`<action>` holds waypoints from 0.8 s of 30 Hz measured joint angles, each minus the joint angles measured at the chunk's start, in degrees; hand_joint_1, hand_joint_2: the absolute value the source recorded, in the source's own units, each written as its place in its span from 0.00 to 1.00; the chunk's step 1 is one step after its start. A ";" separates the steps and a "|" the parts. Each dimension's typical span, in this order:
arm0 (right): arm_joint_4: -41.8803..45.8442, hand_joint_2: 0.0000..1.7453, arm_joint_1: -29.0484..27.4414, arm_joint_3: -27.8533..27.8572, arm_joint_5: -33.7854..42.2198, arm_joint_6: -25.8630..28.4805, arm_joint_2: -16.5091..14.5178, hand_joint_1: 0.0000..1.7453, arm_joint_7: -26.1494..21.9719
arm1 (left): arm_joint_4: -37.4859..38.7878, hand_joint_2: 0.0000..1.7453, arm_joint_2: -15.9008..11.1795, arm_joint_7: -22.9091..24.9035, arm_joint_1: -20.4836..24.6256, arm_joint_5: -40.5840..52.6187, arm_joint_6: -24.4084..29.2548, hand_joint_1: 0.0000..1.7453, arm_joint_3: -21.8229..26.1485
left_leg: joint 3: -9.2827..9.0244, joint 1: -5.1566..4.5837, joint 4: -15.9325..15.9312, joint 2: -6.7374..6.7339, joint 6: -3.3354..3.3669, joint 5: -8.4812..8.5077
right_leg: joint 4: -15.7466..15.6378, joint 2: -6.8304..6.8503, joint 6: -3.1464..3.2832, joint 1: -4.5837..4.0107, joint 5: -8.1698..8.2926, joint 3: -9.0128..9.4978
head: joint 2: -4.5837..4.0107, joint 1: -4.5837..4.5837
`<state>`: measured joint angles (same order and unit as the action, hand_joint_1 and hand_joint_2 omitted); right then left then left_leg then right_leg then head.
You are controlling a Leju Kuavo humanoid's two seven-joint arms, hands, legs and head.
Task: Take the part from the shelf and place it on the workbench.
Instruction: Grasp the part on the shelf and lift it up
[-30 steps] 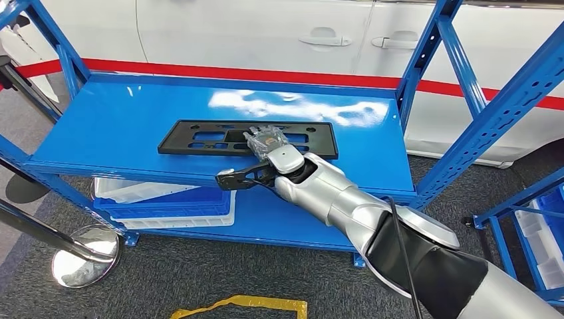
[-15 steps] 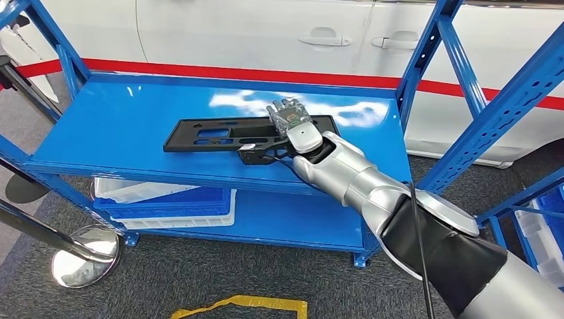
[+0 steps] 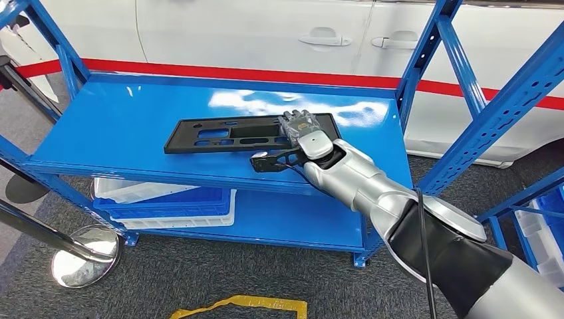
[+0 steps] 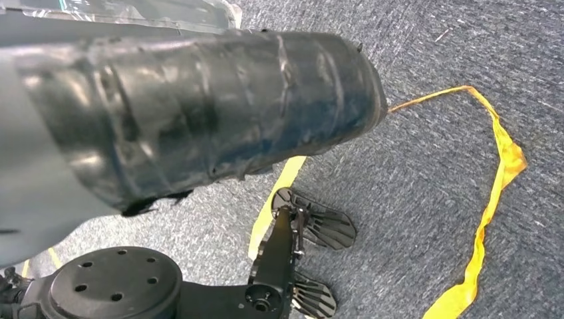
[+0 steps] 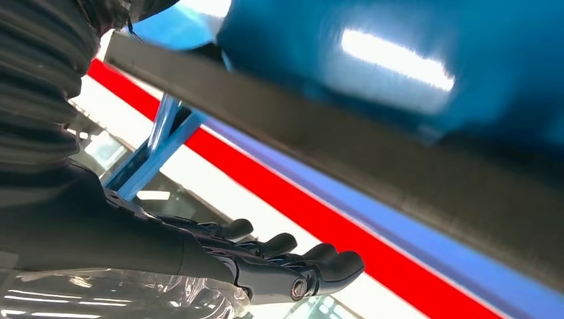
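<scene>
The part (image 3: 226, 133) is a long flat black plate with cut-outs, lying on the upper blue shelf (image 3: 113, 126). My right hand (image 3: 302, 136) reaches over its right end, fingers (image 3: 298, 121) stretched out above the plate and the wrist camera sticking out toward the shelf's front edge. Nothing is gripped. In the right wrist view the dark fingers (image 5: 292, 266) lie straight and apart from the plate's edge (image 5: 332, 146), which crosses as a dark bar.
White and blue bins (image 3: 166, 203) sit on the lower shelf. Blue uprights (image 3: 459, 60) frame the rack on the right. A white car (image 3: 266, 33) stands behind. A steel post base (image 3: 83, 252) and yellow floor tape (image 3: 239, 306) lie in front.
My right hand has moved from the plate's front edge rightward and farther in, over its right end. The plate has turned slightly on the shelf.
</scene>
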<state>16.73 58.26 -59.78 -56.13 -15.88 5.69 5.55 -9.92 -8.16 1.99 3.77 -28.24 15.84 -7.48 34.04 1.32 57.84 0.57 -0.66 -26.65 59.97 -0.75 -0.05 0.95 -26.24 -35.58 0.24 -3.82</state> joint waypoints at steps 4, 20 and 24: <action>-0.01 1.00 -1.01 0.00 0.19 0.28 0.04 0.00 -0.68 | 0.00 0.00 -0.04 -0.33 0.02 -0.18 0.14 0.00 0.00 | 0.00 0.00 0.00 0.00 0.00 0.00 | 0.00 0.00 0.00 0.00 0.00 0.00 | 0.00 0.00; -0.01 1.00 -2.10 0.00 0.50 4.06 0.33 1.00 0.74 | 0.00 0.00 -0.08 -0.44 0.04 0.18 -0.15 0.00 0.00 | 0.00 0.00 0.01 0.00 0.00 0.00 | 0.00 0.01 0.00 0.01 0.00 0.00 | 0.00 0.01; -0.01 1.00 -2.11 0.00 -0.27 5.54 0.72 1.00 0.47 | 0.00 0.00 0.07 0.09 0.03 0.67 -0.19 0.00 0.00 | 0.01 -0.01 0.01 0.01 -0.01 0.00 | 0.00 0.02 0.00 0.01 0.00 0.00 | 0.00 0.01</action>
<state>16.72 56.15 -59.78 -56.40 -10.34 6.41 6.02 -9.92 -8.09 2.08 3.79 -27.57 15.65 -7.48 34.05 1.32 57.85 0.58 -0.66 -26.66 59.97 -0.74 -0.05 0.96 -26.24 -35.58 0.24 -3.82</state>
